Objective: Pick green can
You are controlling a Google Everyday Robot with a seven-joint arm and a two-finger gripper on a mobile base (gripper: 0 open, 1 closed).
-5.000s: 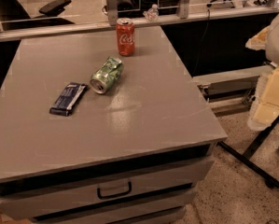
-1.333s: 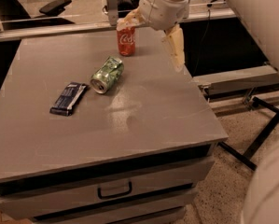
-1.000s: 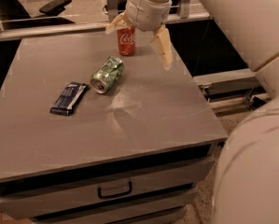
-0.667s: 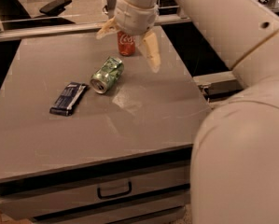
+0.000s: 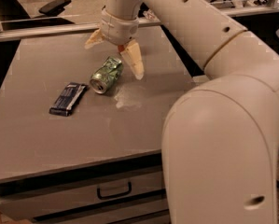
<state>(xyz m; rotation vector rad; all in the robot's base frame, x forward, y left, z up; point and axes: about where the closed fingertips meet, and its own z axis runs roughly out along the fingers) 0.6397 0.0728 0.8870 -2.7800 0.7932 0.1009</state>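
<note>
The green can [image 5: 106, 74], green-and-white and dented, lies on its side on the grey table [image 5: 45, 134], its silver top facing the front left. My gripper [image 5: 114, 52] hangs just above and behind the can with its cream fingers [image 5: 133, 62] spread wide, one on each side. It holds nothing. The red cola can is hidden behind my gripper.
A dark blue snack bar [image 5: 68, 98] lies left of the green can. My large cream arm [image 5: 223, 101] fills the right side of the view. The table has drawers with a handle [image 5: 114, 191] in front. Office chairs stand behind.
My gripper has moved left and down from beside the red cola can to just above the green can, staying spread. The cans and bar have not moved.
</note>
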